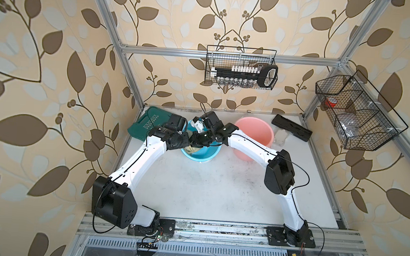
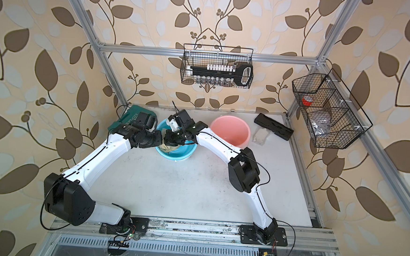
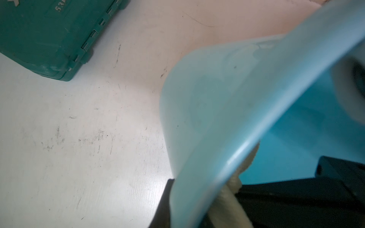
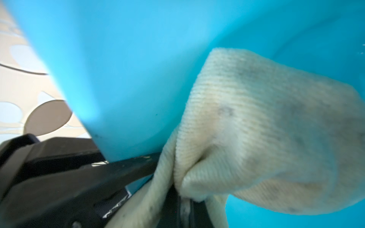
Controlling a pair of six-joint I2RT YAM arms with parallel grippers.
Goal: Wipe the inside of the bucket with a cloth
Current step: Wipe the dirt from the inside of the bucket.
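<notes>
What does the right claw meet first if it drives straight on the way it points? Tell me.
The right claw, shut on the cloth, points into the blue bucket. Straight on, it would likely press that cloth against the bucket's inner surface first; depth is unclear in the wrist view.

Arms reach forward, left pincer point(image 1: 186, 147) and right pincer point(image 4: 177, 191) clamped, close together

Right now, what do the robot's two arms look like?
The left arm and right arm match: smooth white tube-shaped links, chunky black joints, black wrists. Thin black cables loop beside the joints. Each stands on a black base plate on a silver rail.
</notes>
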